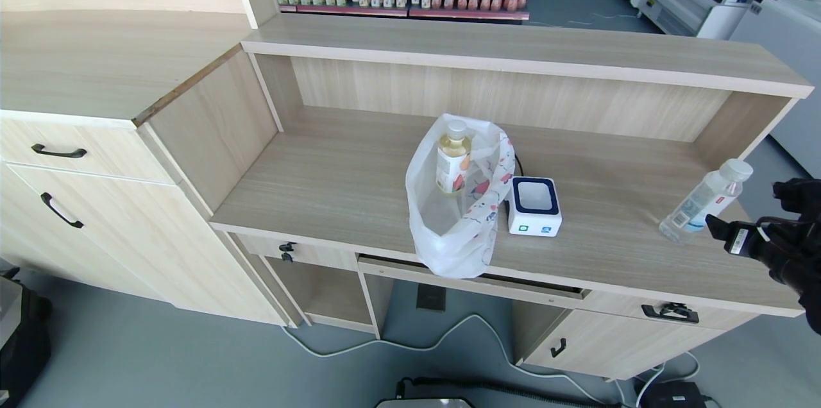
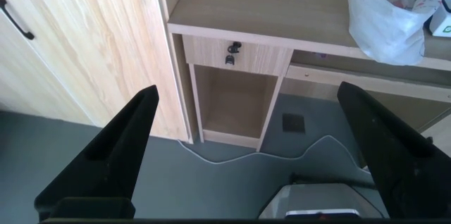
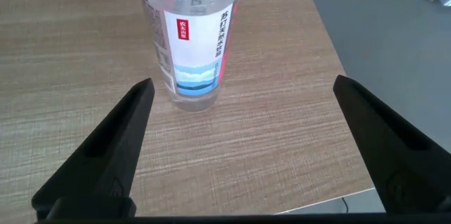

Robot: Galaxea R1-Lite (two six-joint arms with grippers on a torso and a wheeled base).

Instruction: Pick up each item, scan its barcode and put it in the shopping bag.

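A clear water bottle (image 1: 705,201) with a white cap stands upright at the right end of the wooden counter (image 1: 346,183). My right gripper (image 3: 239,153) is open just short of the water bottle (image 3: 190,34), which stands beyond its fingertips, untouched. The white shopping bag (image 1: 458,215) stands open at the counter's front middle, with a yellow drink bottle (image 1: 453,161) upright inside. A white scanner (image 1: 534,206) with a dark-framed window sits right beside the bag. My left gripper (image 2: 246,153) is open and holds nothing, raised in front of the counter over the floor.
The counter has a raised back shelf (image 1: 513,49) and side walls. Drawers and a cabinet (image 1: 77,158) stand to the left. Cables (image 1: 462,324) lie on the floor below. The counter's right edge is close behind the water bottle.
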